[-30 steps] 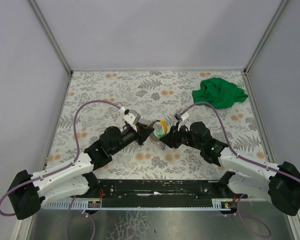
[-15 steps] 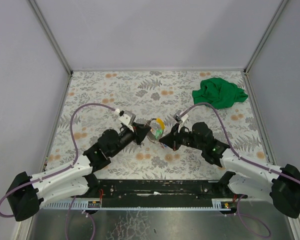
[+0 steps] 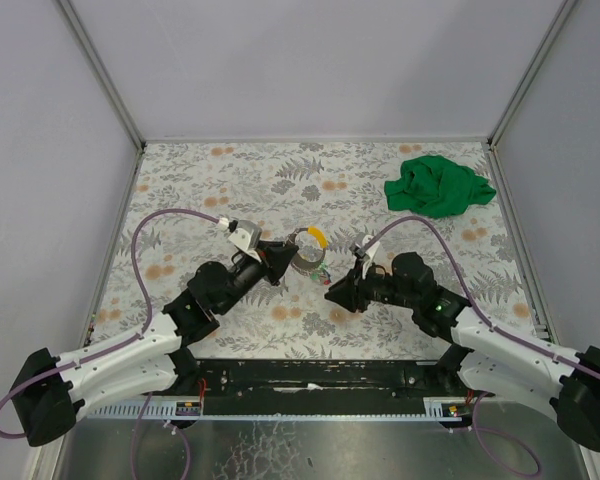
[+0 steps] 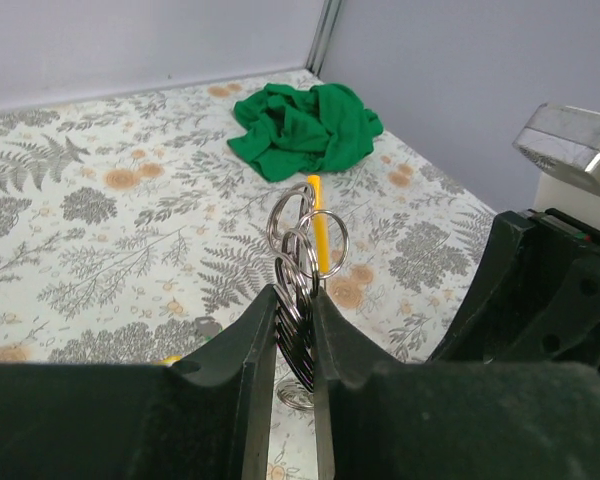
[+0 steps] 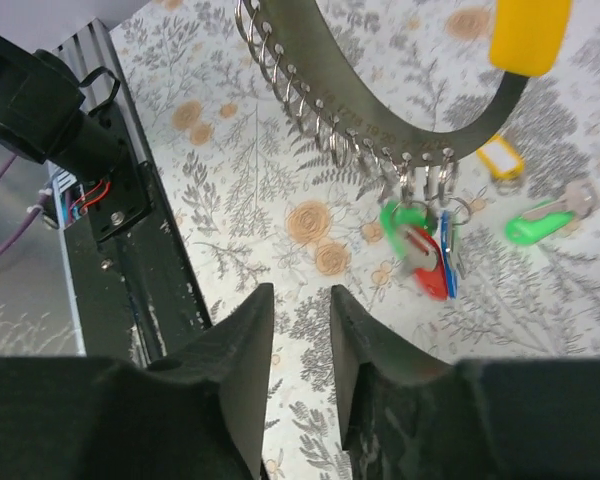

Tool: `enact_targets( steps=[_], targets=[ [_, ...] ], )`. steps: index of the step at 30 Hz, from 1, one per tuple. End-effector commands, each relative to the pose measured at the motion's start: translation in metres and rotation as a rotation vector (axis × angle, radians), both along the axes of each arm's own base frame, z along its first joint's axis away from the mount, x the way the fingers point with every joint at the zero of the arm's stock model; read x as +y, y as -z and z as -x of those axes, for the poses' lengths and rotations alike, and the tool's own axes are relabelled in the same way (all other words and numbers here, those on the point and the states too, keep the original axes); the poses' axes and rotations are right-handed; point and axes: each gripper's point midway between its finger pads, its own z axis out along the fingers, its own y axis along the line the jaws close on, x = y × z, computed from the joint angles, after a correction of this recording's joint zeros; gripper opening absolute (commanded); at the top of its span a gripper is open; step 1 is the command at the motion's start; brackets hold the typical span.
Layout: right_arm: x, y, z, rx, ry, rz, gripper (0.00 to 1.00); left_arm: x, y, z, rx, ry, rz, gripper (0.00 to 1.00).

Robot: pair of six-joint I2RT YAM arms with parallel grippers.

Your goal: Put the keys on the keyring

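Note:
My left gripper [image 3: 283,258] is shut on the keyring [image 3: 305,248] and holds it above the table; in the left wrist view the stacked rings [image 4: 296,310] sit pinched between the jaws. The keyring [image 5: 380,120] is a grey curved band with a yellow end [image 5: 528,35] and a row of small rings. Red, blue and green tags [image 5: 423,255] hang from it. Two loose keys lie on the table under it, one with a yellow tag [image 5: 500,158], one with a bright green tag [image 5: 535,222]. My right gripper [image 5: 300,300] is open and empty, well above the table and just near-right of the ring [image 3: 337,294].
A crumpled green cloth [image 3: 438,185] lies at the far right of the floral table [image 3: 230,180]. The black rail [image 5: 130,230] at the table's near edge shows to the left in the right wrist view. Grey walls enclose the table on three sides.
The right gripper has drawn back from the keyring toward the near edge. The left gripper has carried the keyring slightly farther away and higher.

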Motion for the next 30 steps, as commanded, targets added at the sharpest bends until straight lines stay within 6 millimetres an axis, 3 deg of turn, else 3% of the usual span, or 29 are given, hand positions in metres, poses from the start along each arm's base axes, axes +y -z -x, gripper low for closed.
enact_targets(
  steps=[1,12,22,30],
  targets=[
    [-0.006,-0.024,-0.010,-0.160,0.027,-0.018,0.37,0.000,-0.040,0.006,-0.108,0.020,0.109,0.00],
    [0.011,-0.054,-0.017,-0.250,0.025,-0.166,0.37,0.008,-0.036,-0.005,0.026,-0.072,0.176,0.00],
    [0.031,-0.044,-0.014,-0.280,-0.006,-0.226,0.28,0.008,-0.033,-0.005,0.071,-0.074,0.176,0.00],
    [0.034,-0.039,-0.026,-0.312,0.061,-0.246,0.22,0.006,-0.033,-0.002,0.084,-0.060,0.185,0.00]
  ],
)
